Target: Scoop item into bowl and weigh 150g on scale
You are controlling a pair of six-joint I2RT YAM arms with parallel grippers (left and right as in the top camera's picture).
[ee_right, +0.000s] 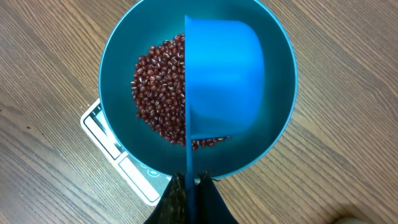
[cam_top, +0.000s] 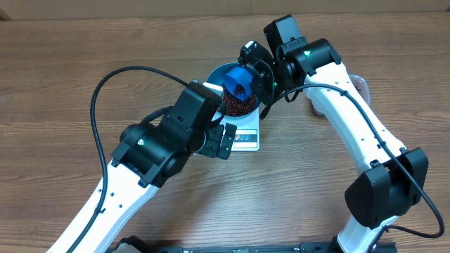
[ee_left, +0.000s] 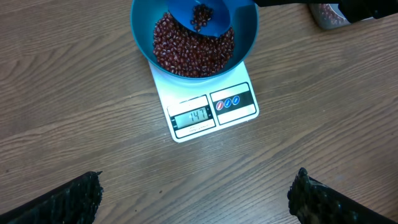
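Observation:
The blue bowl (cam_top: 216, 76) stands on the white scale (cam_top: 246, 138) and holds a heap of dark red-brown beans (cam_top: 239, 105). My right gripper (ee_right: 193, 180) is shut on the handle of a small blue scoop (ee_right: 224, 74), which is tipped over the bowl (ee_right: 118, 74) above the beans (ee_right: 158, 87). A few beans lie in the scoop (ee_left: 205, 15). My left gripper (ee_left: 196, 196) hangs open and empty over bare table in front of the scale (ee_left: 211, 109), whose display is lit. Part of the scale (ee_right: 102, 127) is hidden under the bowl.
A clear tub (ee_left: 329, 15) with more beans sits to the right of the bowl (ee_left: 245, 37), partly behind the right arm (cam_top: 351, 112). The left arm (cam_top: 162, 147) reaches in from the front left. The table is wood-grained.

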